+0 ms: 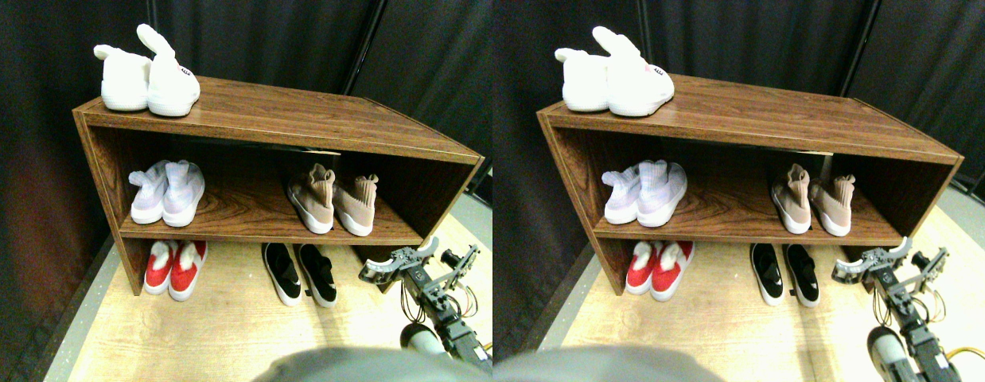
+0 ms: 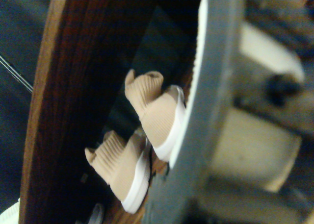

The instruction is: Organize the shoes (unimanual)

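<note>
The shoes stand in pairs on a brown wooden rack (image 1: 301, 111). A tan knit sock-collar pair (image 1: 333, 203) sits on the middle shelf at the right, heels toward me. A black slip-on pair with white soles (image 1: 300, 274) rests on the floor under that shelf. My right gripper (image 1: 419, 261) hovers low just right of the black pair, in front of the rack's right end, open and holding nothing. The wrist view shows the tan pair (image 2: 147, 136) on the shelf beyond a blurred grey jaw.
A pale lilac knit pair (image 1: 168, 191) stands on the middle shelf at the left, a red pair with white fur (image 1: 176, 267) below it on the floor, and white bunny slippers (image 1: 149, 76) on the rack's top. Black curtains (image 1: 286, 40) hang behind. The floor (image 1: 222, 326) is light wood.
</note>
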You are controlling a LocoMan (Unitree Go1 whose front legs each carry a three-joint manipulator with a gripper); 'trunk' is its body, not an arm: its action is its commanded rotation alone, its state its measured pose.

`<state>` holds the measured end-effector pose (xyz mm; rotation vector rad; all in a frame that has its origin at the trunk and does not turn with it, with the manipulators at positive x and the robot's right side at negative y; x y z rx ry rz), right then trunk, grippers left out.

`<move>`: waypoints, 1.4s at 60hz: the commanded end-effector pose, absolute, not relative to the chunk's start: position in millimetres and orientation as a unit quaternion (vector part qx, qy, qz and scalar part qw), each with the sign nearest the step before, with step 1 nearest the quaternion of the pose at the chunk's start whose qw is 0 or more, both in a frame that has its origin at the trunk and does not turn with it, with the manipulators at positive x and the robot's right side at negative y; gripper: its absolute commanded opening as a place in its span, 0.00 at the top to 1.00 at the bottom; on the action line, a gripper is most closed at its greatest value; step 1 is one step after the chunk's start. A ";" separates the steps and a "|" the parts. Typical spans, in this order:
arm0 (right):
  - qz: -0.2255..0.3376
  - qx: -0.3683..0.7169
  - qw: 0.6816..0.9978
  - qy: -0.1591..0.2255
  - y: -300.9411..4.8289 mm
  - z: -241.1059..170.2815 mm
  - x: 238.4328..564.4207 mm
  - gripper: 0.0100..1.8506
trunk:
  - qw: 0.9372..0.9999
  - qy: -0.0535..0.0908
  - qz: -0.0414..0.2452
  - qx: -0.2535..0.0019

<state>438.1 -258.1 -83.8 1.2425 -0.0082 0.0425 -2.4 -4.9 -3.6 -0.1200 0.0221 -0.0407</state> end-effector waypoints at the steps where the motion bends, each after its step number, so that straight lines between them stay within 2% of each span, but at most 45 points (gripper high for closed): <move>1: 0.024 0.569 0.821 -0.035 -266.3 -69.9 395.4 0.15 | 0.997 0.016 -0.022 -0.069; 3: 0.021 0.570 0.821 -0.038 -267.4 -69.5 394.0 0.16 | 0.997 0.016 -0.022 -0.069; 4: 0.017 0.574 0.817 -0.044 -272.0 -67.4 389.0 0.22 | 0.997 0.015 -0.022 -0.068; 8: 0.019 0.574 0.818 -0.049 -277.9 -64.4 382.8 0.28 | 0.997 0.015 -0.023 -0.068; 12: 0.011 0.571 0.818 -0.065 -286.5 -59.8 376.5 0.46 | 0.997 0.015 -0.024 -0.068; 13: 0.011 0.571 0.818 -0.065 -286.5 -59.8 376.5 0.46 | 0.997 0.015 -0.024 -0.068; 15: 0.001 0.570 0.817 -0.087 -289.4 -57.8 375.3 0.56 | 0.997 0.014 -0.024 -0.067; 17: -0.013 0.572 0.812 -0.120 -292.5 -55.4 374.4 0.79 | 0.997 0.014 -0.024 -0.068; 18: -0.008 0.565 0.816 -0.124 -294.6 -54.1 375.1 0.89 | 0.997 0.014 -0.024 -0.068; 19: -0.008 0.565 0.816 -0.124 -294.6 -54.1 375.1 0.89 | 0.997 0.014 -0.024 -0.068; 20: -0.011 0.556 0.820 -0.136 -296.2 -52.6 375.5 0.97 | 0.997 0.014 -0.024 -0.068; 24: -0.021 0.542 0.823 -0.167 -301.5 -47.2 377.5 0.97 | 0.997 0.015 -0.024 -0.068; 28: -0.016 0.524 0.834 -0.173 -305.9 -43.7 380.3 0.97 | 0.997 0.015 -0.025 -0.069; 35: -0.014 0.525 0.832 -0.179 -310.9 -41.6 394.0 0.97 | 0.997 0.014 -0.024 -0.069; 45: -0.021 0.543 0.823 -0.164 -317.9 -45.1 428.1 0.97 | 0.997 0.013 -0.021 -0.070; 49: -0.048 0.554 0.816 -0.159 -317.6 -46.7 444.3 0.97 | 0.997 0.012 -0.019 -0.071; 58: -0.070 0.565 0.811 -0.137 -321.9 -51.2 470.8 0.97 | 0.997 0.011 -0.016 -0.071; 65: -0.069 0.563 0.814 -0.121 -324.4 -54.0 485.3 0.97 | 0.997 0.009 -0.014 -0.072; 72: -0.082 0.580 0.803 -0.110 -322.7 -56.9 493.1 0.97 | 0.997 0.010 -0.013 -0.073; 80: -0.085 0.562 0.818 -0.086 -318.3 -62.3 503.5 0.97 | 0.997 0.009 -0.009 -0.076; 84: -0.091 0.568 0.814 -0.083 -316.1 -65.0 506.9 0.97 | 0.997 0.010 -0.007 -0.077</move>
